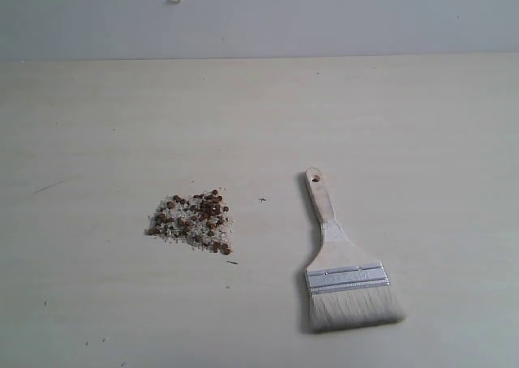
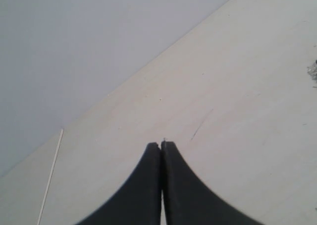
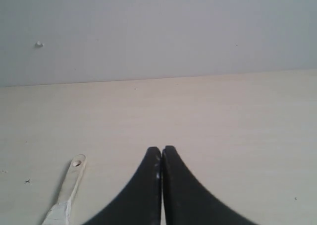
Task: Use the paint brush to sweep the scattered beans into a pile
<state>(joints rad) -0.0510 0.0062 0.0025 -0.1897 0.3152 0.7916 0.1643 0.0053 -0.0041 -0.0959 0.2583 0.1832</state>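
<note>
The reddish-brown beans (image 1: 193,220) lie gathered in one small heap among white crumbs, left of the table's middle. The paint brush (image 1: 340,263) lies flat on the table to their right, its handle's hole end pointing away and its off-white bristles toward the front edge. In the right wrist view the handle end of the paint brush (image 3: 69,185) shows beside my right gripper (image 3: 161,148), which is shut and empty above bare table. My left gripper (image 2: 161,144) is also shut with nothing in it; a few crumbs of the heap (image 2: 313,70) show at that view's edge. Neither gripper appears in the exterior view.
The pale wooden table (image 1: 405,117) runs back to a grey wall (image 1: 259,15). A small dark cross mark (image 1: 262,198) lies between heap and brush, and a thin scratch (image 1: 49,186) sits at the far left.
</note>
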